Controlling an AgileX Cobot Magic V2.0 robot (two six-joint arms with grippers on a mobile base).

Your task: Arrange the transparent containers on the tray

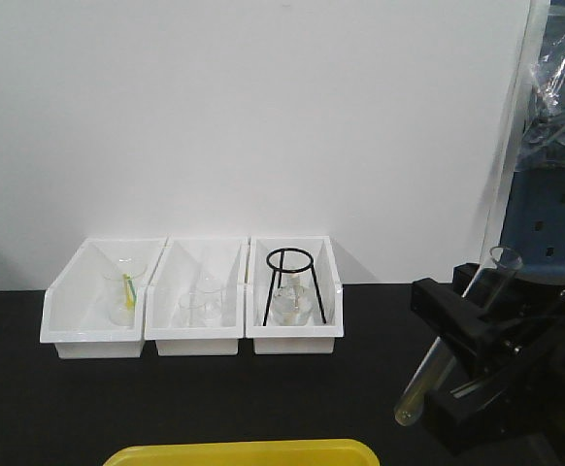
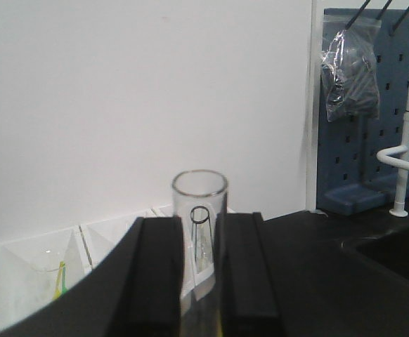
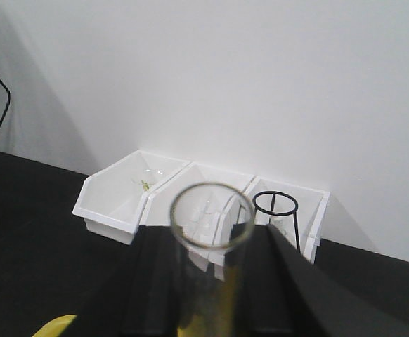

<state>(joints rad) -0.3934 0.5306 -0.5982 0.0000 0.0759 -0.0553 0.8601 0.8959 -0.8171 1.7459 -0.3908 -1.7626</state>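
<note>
Yellow tray (image 1: pixel 244 452), white bins (image 1: pixel 197 342), black table (image 1: pixel 69 408)

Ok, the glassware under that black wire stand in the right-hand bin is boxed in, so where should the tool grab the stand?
Probably by its top ring, coming straight down from above. The black wire stand sits upright with the ring free at the top, while its legs drop inside the white bin beside the glassware.

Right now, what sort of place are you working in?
Probably a laboratory bench: a glass test tube is being handled, white bins hold beakers and a black tripod stand, and a blue pegboard stands nearby.
</note>
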